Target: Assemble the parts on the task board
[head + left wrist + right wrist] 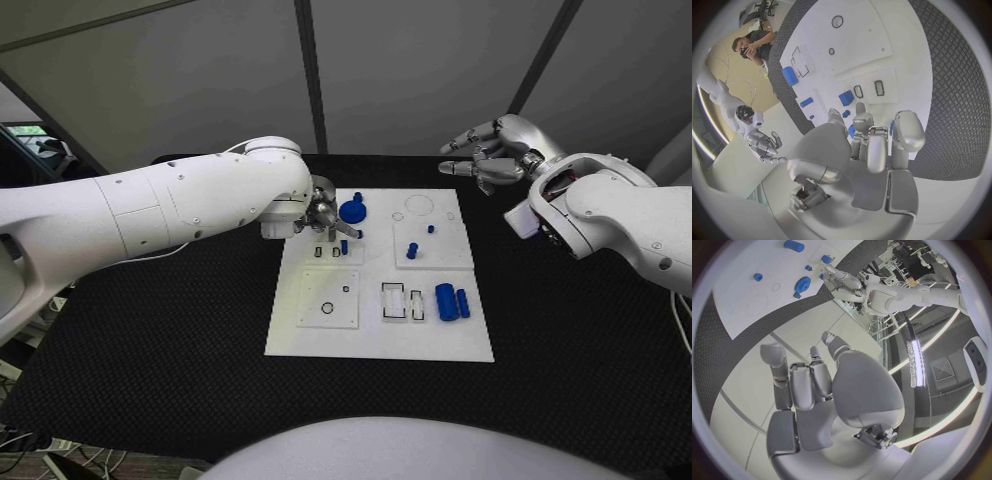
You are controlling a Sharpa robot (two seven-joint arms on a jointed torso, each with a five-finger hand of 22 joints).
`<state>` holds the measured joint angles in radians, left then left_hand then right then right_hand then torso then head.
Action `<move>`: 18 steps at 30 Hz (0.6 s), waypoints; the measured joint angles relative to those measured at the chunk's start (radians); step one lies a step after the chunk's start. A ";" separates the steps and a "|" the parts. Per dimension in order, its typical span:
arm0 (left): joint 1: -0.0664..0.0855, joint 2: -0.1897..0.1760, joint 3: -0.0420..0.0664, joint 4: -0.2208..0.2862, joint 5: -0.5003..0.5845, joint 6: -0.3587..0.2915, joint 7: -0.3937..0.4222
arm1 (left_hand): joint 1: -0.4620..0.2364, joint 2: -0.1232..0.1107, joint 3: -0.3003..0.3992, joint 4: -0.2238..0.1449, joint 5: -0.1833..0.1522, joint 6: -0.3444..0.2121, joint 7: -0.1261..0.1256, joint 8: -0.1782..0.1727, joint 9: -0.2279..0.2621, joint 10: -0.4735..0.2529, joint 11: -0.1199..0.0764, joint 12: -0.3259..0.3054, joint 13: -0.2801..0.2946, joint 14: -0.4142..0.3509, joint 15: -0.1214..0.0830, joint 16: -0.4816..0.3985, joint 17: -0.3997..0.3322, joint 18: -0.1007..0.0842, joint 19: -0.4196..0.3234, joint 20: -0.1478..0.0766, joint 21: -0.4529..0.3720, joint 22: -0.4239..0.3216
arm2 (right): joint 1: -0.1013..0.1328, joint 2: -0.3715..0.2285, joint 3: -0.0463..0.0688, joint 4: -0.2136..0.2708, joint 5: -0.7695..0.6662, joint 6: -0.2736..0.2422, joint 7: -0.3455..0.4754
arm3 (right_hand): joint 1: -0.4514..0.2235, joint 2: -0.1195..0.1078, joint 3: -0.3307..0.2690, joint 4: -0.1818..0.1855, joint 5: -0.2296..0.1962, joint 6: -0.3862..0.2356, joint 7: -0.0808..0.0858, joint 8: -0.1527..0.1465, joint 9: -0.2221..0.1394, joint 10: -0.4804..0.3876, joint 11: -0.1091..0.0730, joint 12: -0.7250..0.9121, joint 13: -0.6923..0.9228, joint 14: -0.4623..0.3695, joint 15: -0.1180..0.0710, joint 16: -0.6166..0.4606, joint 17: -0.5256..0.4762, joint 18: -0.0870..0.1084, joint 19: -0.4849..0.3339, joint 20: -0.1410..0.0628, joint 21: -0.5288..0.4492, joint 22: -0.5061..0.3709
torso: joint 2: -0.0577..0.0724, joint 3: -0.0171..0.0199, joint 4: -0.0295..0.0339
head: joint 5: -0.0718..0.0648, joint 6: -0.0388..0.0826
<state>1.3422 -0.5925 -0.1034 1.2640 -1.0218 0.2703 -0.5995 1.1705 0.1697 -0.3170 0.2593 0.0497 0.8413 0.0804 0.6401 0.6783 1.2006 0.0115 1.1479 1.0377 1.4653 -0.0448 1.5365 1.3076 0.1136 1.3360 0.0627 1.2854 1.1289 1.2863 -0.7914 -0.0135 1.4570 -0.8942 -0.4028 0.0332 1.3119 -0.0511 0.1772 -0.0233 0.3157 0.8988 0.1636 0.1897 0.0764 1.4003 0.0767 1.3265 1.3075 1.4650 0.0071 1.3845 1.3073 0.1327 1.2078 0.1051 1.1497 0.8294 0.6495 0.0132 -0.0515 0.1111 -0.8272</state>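
The white task board (378, 340) lies in the middle of the black table. My left hand (320, 213) hovers over its far left part, fingers stretched out just beside and partly over a blue gear (353, 210); in the left wrist view blue shows between the fingers (879, 145), and nothing is gripped. Two blue pegs (413, 250) (430, 229) stand right of the gear. Two blue cylinders (447, 301) lie at the right edge. My right hand (490, 155) is raised beyond the far right corner, empty, with its fingers loosely bent.
Rectangular slots (392, 300) and a round hole (327, 307) are on the board's near half, and a circle outline (418, 205) is at the far side. A small blue block (846, 97) sits next to two slots. Black mat surrounds the board.
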 measured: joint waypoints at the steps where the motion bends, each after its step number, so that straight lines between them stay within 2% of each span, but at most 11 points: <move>1: 0.000 0.001 0.000 -0.001 0.000 0.002 0.000 | 0.004 -0.004 0.000 0.000 0.000 -0.002 0.002 0.000 0.000 -0.003 0.003 -0.004 -0.001 0.000 0.000 -0.004 0.000 -0.017 0.000 0.000 -0.001 -0.002 | 0.000 0.000 0.000 0.000 0.000 0.000 0.000 | 0.000 0.000 0.000 0.000 0.000 0.000 0.000 0.000 0.000 0.000 0.000 0.000 0.000 0.000 0.000 0.000 0.000 0.000 0.000 0.000 0.000 0.000 | 0.000 0.0000 0.0000 | 0.000 0.000; 2: 0.000 0.002 0.000 -0.002 0.001 0.004 0.000 | 0.004 -0.004 0.002 -0.002 0.000 -0.004 0.004 0.000 0.001 -0.003 0.003 -0.006 -0.002 0.000 0.000 -0.004 0.000 -0.061 -0.003 0.003 -0.001 -0.003 | 0.000 0.000 0.000 0.000 0.000 0.000 0.000 | 0.000 0.000 0.000 0.000 0.000 0.000 0.000 0.000 0.000 0.000 0.000 0.000 0.000 0.000 0.000 0.000 0.000 0.000 0.000 0.000 0.000 0.000 | 0.000 0.0000 0.0000 | -0.001 -0.001; 4: -0.001 0.006 -0.001 -0.005 0.001 0.009 -0.001 | 0.004 -0.004 0.004 -0.004 0.000 -0.004 0.004 0.000 0.002 -0.003 0.003 -0.006 -0.002 0.000 0.000 -0.004 0.000 -0.060 -0.004 0.004 -0.001 -0.003 | 0.000 0.001 0.000 0.000 0.000 0.001 -0.001 | 0.000 0.000 0.000 0.000 0.000 0.000 0.000 0.000 0.000 0.000 0.000 0.000 0.000 0.000 0.000 0.000 0.000 0.000 0.000 0.000 0.000 0.000 | 0.000 0.0000 0.0001 | -0.001 -0.002; 5: -0.001 0.008 -0.001 -0.005 0.002 0.012 -0.001 | 0.004 -0.004 0.004 -0.004 0.000 -0.004 0.004 0.000 0.002 -0.003 0.003 -0.006 -0.002 0.000 0.000 -0.004 0.000 -0.049 -0.004 0.004 -0.001 -0.003 | 0.000 0.001 0.000 0.000 0.000 0.001 -0.001 | 0.000 0.000 0.000 0.000 0.000 0.000 0.000 0.000 0.000 0.000 0.000 0.000 0.000 0.000 0.000 0.000 0.000 0.000 0.000 0.000 0.000 0.000 | 0.000 0.0000 0.0003 | -0.001 -0.002; 6: -0.001 0.009 -0.001 -0.006 0.002 0.014 -0.001 | 0.004 -0.004 0.004 -0.004 0.000 -0.004 0.004 0.000 0.002 -0.003 0.003 -0.006 -0.002 0.000 0.000 -0.004 0.000 0.002 -0.004 0.004 -0.001 -0.003 | 0.000 0.001 0.000 0.000 0.000 0.001 -0.001 | 0.000 0.000 0.000 0.000 0.000 0.000 0.000 0.000 0.000 0.000 0.000 0.000 0.000 0.000 0.000 0.000 0.000 0.000 0.000 0.000 0.000 0.000 | 0.000 0.0000 0.0005 | -0.001 -0.003; 7: -0.002 0.012 -0.002 -0.007 0.003 0.016 -0.001 | 0.004 -0.004 0.004 -0.004 0.000 -0.004 0.004 0.000 0.002 -0.003 0.003 -0.006 -0.002 0.000 0.000 -0.004 0.000 0.009 -0.004 0.004 -0.001 -0.003 | 0.000 0.002 0.000 0.000 -0.001 0.001 -0.002 | 0.000 0.000 0.000 0.000 0.000 0.000 0.000 0.000 0.000 0.000 0.000 0.000 0.000 0.000 0.000 0.000 0.000 0.000 0.000 0.000 0.000 0.000 | 0.000 0.0000 0.0010 | -0.001 -0.003; 18: -0.004 0.019 -0.009 -0.011 0.007 0.035 -0.001 | 0.008 0.000 0.007 -0.007 0.000 -0.007 0.000 0.000 0.003 -0.003 0.003 -0.006 -0.002 0.000 0.000 -0.003 0.000 0.008 -0.007 0.000 -0.001 -0.003 | 0.000 0.003 0.000 0.003 -0.006 0.004 -0.005 | 0.000 0.000 0.000 0.000 0.000 0.000 0.000 0.000 0.000 0.000 0.000 0.000 0.000 0.000 0.000 0.000 0.000 0.000 0.000 0.000 -0.004 -0.001 | 0.000 0.0003 0.0011 | 0.002 -0.006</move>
<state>1.3378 -0.5734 -0.1122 1.2533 -1.0153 0.3049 -0.6007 1.1782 0.1699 -0.3100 0.2523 0.0496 0.8343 0.0804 0.6401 0.6816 1.1973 0.0149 1.1423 1.0362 1.4653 -0.0448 1.5330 1.3076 0.1217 1.3288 0.0628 1.2840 1.1263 1.2862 -0.7885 -0.0135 1.4600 -0.9004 -0.3989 0.0278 1.3119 -0.0511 0.1772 -0.0233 0.3157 0.8988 0.1636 0.1897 0.0765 1.4004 0.0767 1.3266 1.3075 1.4650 0.0071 1.3845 1.3073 0.1325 1.2078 0.1051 1.1457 0.8284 0.6493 0.0135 -0.0504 0.1136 -0.8330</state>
